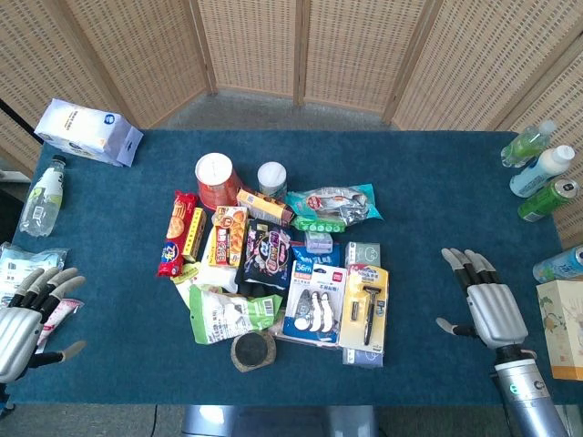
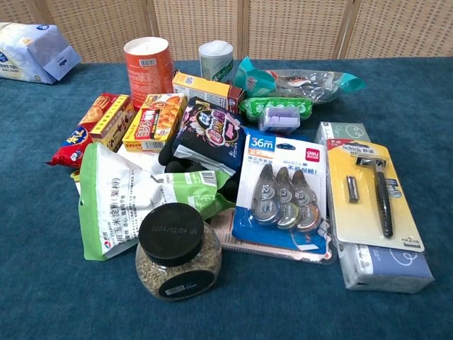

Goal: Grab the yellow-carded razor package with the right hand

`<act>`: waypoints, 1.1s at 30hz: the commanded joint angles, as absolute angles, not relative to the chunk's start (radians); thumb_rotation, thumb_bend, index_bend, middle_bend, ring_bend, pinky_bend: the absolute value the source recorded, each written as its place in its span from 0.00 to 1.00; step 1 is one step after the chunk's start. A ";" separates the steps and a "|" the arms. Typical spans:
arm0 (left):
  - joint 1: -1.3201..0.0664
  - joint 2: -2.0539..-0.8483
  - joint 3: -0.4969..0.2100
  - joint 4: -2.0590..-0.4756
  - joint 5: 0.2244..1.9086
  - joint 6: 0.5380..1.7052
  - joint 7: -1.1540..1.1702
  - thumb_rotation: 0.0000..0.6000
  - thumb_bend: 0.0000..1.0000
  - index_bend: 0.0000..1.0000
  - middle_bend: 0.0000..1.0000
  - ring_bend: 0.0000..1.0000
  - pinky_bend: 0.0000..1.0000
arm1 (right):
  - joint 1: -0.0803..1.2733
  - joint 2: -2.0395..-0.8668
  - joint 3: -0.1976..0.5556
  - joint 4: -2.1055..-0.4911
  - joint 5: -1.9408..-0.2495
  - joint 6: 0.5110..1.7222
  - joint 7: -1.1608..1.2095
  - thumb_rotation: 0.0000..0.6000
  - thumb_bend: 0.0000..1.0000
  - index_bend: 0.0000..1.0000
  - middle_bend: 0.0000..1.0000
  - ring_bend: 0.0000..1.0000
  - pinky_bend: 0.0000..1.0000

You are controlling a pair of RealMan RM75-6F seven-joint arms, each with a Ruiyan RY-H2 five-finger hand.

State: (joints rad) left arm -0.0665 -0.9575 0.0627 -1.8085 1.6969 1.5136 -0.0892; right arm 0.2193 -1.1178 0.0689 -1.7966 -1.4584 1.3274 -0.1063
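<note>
The yellow-carded razor package [image 1: 366,307] lies at the right edge of the pile, a black razor showing through its blister. In the chest view the razor package [image 2: 371,193] rests on top of a pale tissue pack [image 2: 384,268]. My right hand [image 1: 485,301] hovers open over the blue cloth, palm down, a hand's width to the right of the package. My left hand [image 1: 27,314] is open at the table's left edge, far from the pile. Neither hand appears in the chest view.
Beside the razor lies a correction tape pack [image 1: 316,303], with a black-lidded jar [image 1: 252,351], snack bags and boxes [image 1: 230,236] to its left. Bottles and a can [image 1: 545,187] stand at the right edge, a box [image 1: 562,329] beside my right hand.
</note>
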 commanded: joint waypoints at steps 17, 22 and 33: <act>-0.071 -0.927 0.068 -1.846 1.729 1.521 -0.087 1.00 0.17 0.17 0.15 0.11 0.00 | 0.264 -1.084 0.044 -1.763 -1.551 1.269 0.010 1.00 0.12 0.00 0.00 0.00 0.12; -0.085 -0.900 0.062 -1.866 1.729 1.514 -0.111 1.00 0.17 0.17 0.15 0.11 0.00 | 0.312 -1.071 0.045 -1.754 -1.614 1.231 0.036 1.00 0.14 0.00 0.00 0.00 0.12; -0.104 -0.842 0.054 -1.928 1.716 1.495 -0.142 1.00 0.17 0.16 0.15 0.11 0.00 | 0.434 -1.110 0.015 -1.688 -1.748 1.114 -0.004 1.00 0.17 0.00 0.00 0.00 0.12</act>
State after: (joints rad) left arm -0.1029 -0.8430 0.0544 -1.9267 1.7172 1.4964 -0.1410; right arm 0.4192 -1.1015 0.0227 -1.6966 -1.7372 1.1369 0.0031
